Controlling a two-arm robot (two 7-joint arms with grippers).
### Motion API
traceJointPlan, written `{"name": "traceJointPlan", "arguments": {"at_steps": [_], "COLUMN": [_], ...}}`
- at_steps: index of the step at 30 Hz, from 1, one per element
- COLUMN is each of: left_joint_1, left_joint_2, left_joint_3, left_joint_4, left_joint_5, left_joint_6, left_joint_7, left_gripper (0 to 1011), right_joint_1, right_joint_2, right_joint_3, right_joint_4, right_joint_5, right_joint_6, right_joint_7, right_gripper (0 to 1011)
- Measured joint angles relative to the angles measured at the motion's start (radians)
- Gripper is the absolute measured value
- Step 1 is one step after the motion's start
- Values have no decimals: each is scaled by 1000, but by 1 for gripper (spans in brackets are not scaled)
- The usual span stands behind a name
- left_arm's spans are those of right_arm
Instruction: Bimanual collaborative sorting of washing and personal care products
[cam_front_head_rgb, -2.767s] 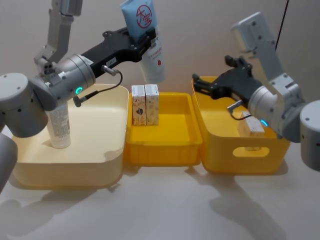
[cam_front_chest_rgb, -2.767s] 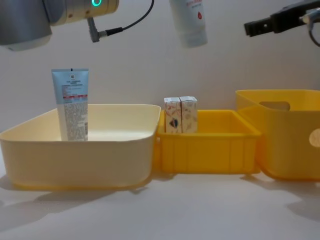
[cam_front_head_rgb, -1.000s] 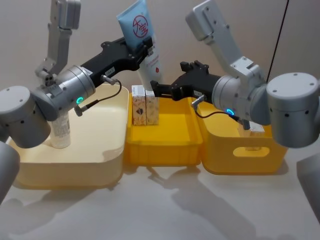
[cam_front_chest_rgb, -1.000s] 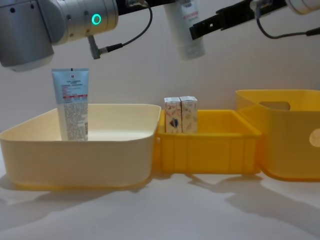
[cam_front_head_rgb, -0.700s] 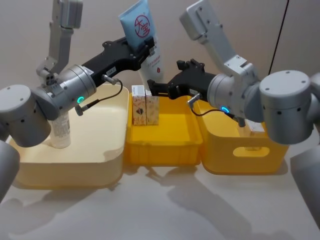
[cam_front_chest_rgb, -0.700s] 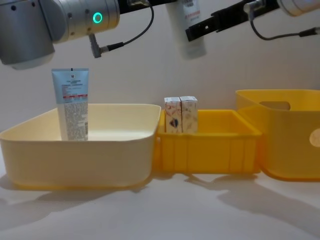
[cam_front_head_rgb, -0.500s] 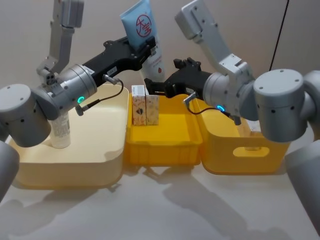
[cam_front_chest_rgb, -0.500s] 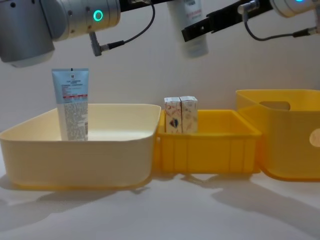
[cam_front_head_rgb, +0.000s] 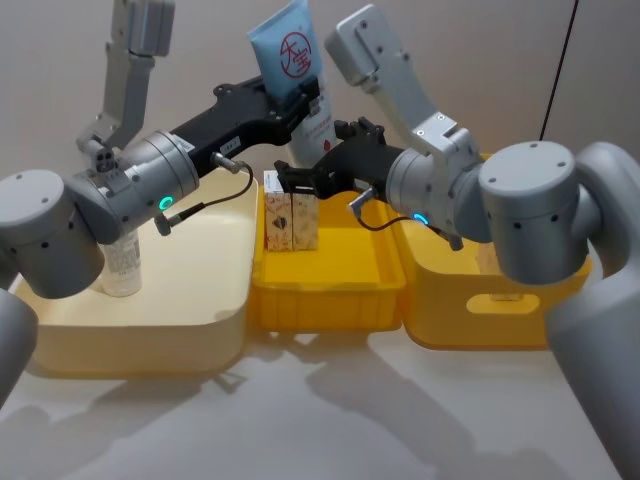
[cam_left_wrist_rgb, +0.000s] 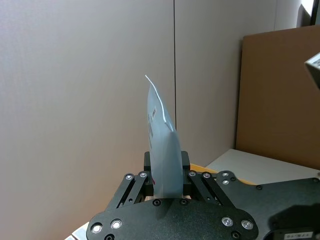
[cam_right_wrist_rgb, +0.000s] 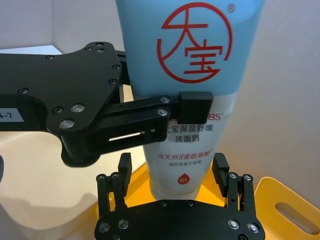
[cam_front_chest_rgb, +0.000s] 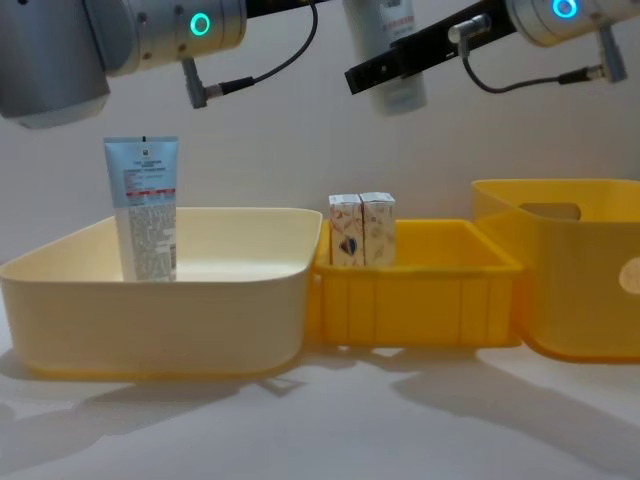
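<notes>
High above the bins, cap end down: a blue-and-white plastic squeeze tube (cam_front_head_rgb: 289, 55) with a red ringed mark on its blue part and a small red drop near the cap; clamped at mid-length between the closed-in fingers of the left gripper (cam_left_wrist_rgb: 165, 162), reached in from the left over the cream bin.

Just under it, the right gripper (cam_right_wrist_rgb: 172, 161), reached across from the right over the middle tray; jaws spread wide, one finger (cam_right_wrist_rgb: 123, 167) on each side of the tube's white lower end, both pads clear of the plastic in the right wrist view; in the chest view, one black finger crossing in front of the tube's lower part.

Below, three containers in a row, side by side: a wide cream plastic bin (cam_front_head_rgb: 140, 340) on the left; a low yellow plastic tray (cam_front_head_rgb: 325, 300) in the middle; a taller yellow plastic bin (cam_front_head_rgb: 440, 320) with a handle slot on the right.

Upright in the cream bin, near its left wall: a second pale blue squeeze tube (cam_front_chest_rgb: 140, 205) with dense text and a red band.

Upright in the tray, at its back left corner, touching each other: two small white colour-printed cartons (cam_front_head_rgb: 290, 210).
</notes>
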Motion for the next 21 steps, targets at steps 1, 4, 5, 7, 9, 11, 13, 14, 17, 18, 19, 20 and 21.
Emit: {"name": "traceJointPlan", "arguments": {"at_steps": [1,4,5,7,9,11,13,14,17,18,19,20,21], "left_joint_1": [1,3,4,5,6,8,9,10,13,13,13,14,14], "left_joint_2": [1,3,4,5,7,9,10,12,15,16,17,18,18], "left_joint_3": [1,4,6,7,10,12,13,15,18,19,19,20,20], "left_joint_4": [-3,-13,-18,-23,-30,-37,-41,-46,-56,-58,-59,-61,-63], "left_joint_5": [0,-3,-4,-6,-8,-10,-11,-12,-14,-15,-15,-15,-16], "left_joint_6": [1,6,8,10,13,16,18,20,24,25,26,27,27], "left_joint_7": [0,2,3,4,6,7,8,9,13,14,15,16,16], "left_gripper": [273,273,273,273,273,273,273,274,273,273,273,273,273], "right_joint_1": [0,2,2,3,4,4,5,5,5,5,5,5,5], "right_joint_2": [-1,-5,-7,-10,-15,-17,-22,-23,-28,-30,-31,-33,-34], "right_joint_3": [-1,-4,-5,-7,-11,-12,-13,-13,-13,-13,-14,-14,-14], "right_joint_4": [1,7,10,13,20,22,26,28,32,32,33,35,36], "right_joint_5": [-2,-6,-9,-12,-19,-22,-26,-27,-31,-32,-33,-35,-36], "right_joint_6": [0,-2,-3,-5,-8,-9,-12,-13,-17,-17,-18,-20,-21], "right_joint_7": [-1,-3,-5,-8,-12,-14,-17,-18,-23,-24,-24,-25,-26], "right_gripper": [1001,1001,1001,1001,1001,1001,1001,1001,1001,1001,1001,1001,1001]}}
